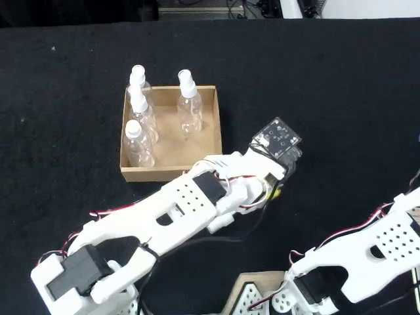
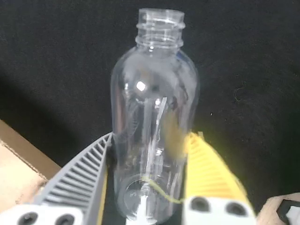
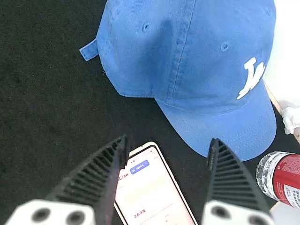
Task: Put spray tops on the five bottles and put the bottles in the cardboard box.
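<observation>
Clear plastic, the topless bottle [image 2: 154, 103] sits clamped in the left gripper [image 2: 151, 140], neck pointing away from it. It is at the middle of the table [image 1: 328, 79], just beside the cardboard box [image 1: 218, 125]; the right gripper [image 3: 168, 140] gapes, well apart.

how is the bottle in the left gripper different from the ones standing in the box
The held bottle has a bare threaded neck, while the four boxed bottles each carry a white spray top. The held bottle is clamped in the left gripper, outside the cardboard box; the boxed bottles stand upright inside it. All are clear plastic and similar in shape.
</observation>
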Available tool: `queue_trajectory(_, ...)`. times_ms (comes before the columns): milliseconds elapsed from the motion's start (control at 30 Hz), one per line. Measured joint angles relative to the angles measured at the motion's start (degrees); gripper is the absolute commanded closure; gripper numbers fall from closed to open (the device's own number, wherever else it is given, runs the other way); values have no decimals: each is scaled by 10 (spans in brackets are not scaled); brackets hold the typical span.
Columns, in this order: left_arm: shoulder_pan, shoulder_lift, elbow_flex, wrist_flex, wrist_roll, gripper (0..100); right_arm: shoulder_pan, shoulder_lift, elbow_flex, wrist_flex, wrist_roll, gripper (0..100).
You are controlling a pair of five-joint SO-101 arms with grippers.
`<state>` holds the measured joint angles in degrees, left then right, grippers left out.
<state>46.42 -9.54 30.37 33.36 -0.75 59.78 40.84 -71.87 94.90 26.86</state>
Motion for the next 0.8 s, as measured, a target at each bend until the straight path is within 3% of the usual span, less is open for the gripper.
queue_trajectory(167,0,11,1,0,89,666,0,0,0,14,0,755)
queue_trajectory(300,0,8,1,8,103,664,0,0,0,41,0,755)
queue_trajectory(467,-15,-54,-37,105,105,666,0,0,0,45,-56,755)
queue_trajectory(633,-83,-147,-87,226,95,666,0,0,0,46,-92,755)
queue_trajectory(800,-155,-249,-103,295,97,667,0,-17,54,46,-101,755)
